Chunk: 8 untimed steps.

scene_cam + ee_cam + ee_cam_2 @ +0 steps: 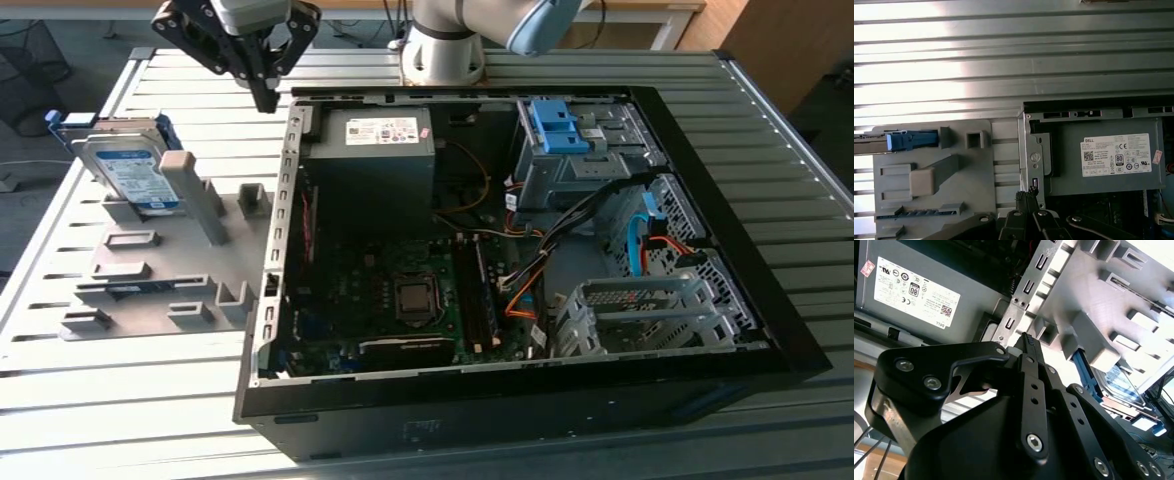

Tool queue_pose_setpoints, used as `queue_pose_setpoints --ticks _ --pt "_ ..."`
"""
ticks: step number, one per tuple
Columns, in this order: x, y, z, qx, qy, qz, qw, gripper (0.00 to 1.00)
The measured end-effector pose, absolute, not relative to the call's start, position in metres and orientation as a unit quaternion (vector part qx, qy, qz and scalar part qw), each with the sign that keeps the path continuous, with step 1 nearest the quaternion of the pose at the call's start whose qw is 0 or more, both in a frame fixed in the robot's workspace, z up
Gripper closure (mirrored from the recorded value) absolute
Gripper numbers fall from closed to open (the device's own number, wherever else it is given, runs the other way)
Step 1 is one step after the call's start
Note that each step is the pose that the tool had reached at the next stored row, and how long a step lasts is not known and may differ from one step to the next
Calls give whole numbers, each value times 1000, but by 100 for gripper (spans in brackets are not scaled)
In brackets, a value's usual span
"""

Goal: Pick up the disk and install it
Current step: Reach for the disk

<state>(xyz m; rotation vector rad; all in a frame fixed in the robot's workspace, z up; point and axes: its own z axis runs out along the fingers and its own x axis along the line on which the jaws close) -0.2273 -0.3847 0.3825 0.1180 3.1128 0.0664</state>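
Silver disk (130, 172) with blue rails seen standing on edge in grey fixture (200, 290), on exterior view's left of open computer case (534, 410), all on slatted metal table (107, 400). Black gripper (267, 98) held by far left corner of case, close to grey power supply (380, 150). Fingers seen pressed together in both wrist views, nothing clamped between them. Disk well apart from gripper, untouched, not yet installed
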Motion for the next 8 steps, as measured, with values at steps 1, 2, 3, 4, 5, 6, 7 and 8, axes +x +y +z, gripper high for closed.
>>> queue_pose_setpoints --ticks 1,2,3,4,5,6,7,8 --pt "-228 -385 382 38 999 21 13 89" --pt "-228 -385 382 38 999 21 13 89" --pt "-229 -385 382 38 999 21 13 89" --pt "-229 -385 382 38 999 21 13 89" --pt "-231 -385 382 38 999 21 13 89" --pt "-232 -385 382 38 999 21 13 89" --pt "-233 -385 382 38 999 21 13 89" --pt "-233 -385 382 38 999 21 13 89"
